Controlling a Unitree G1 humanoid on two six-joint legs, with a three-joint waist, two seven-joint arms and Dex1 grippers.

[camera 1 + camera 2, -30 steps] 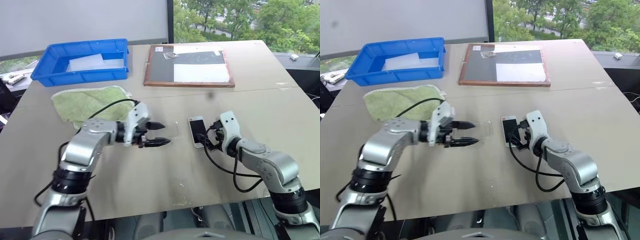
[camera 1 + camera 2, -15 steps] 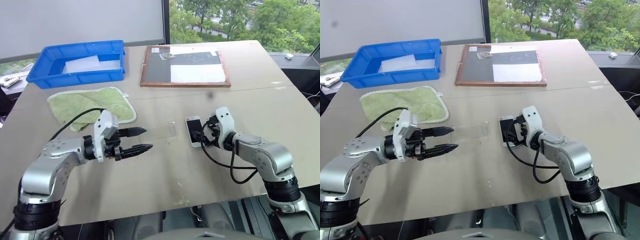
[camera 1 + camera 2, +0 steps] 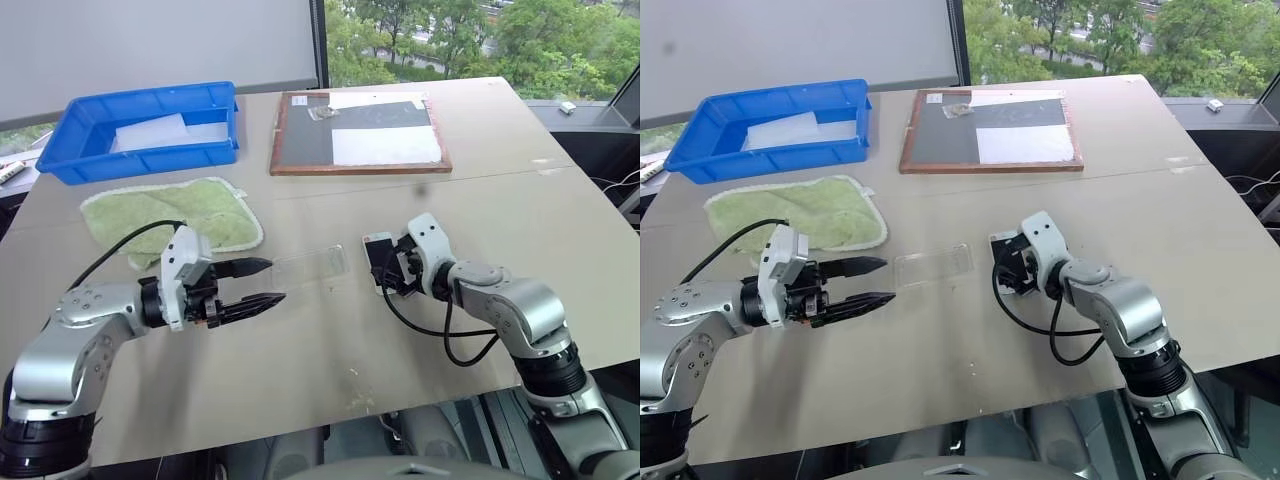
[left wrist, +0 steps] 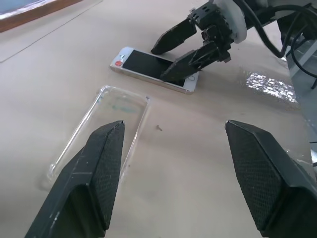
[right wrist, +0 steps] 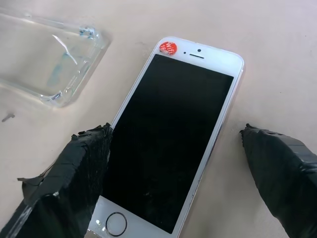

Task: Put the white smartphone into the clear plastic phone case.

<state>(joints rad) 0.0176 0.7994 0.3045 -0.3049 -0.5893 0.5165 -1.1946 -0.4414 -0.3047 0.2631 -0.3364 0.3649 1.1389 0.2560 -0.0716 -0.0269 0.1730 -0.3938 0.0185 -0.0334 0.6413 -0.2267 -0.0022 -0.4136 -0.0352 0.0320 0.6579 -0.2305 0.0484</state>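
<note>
On the left side of the tabletop (image 3: 330, 340) I see my left gripper (image 3: 262, 283) hovering with its fingers spread apart and holding nothing, their tips aimed rightward at the clear plastic phone case (image 3: 311, 265), which lies flat and empty just beyond them. Behind that arm sits a green cloth (image 3: 170, 210), and farther back a blue bin (image 3: 140, 125) with a frosted white sheet inside. Just right of the case, apart from it, the white smartphone (image 3: 378, 262) lies screen up. My right gripper (image 5: 173, 173) has its fingers wide, one on each side of the phone's near end, straddling it without a grip that I can see. At the far middle rests a wood-framed board (image 3: 358, 130).
</note>
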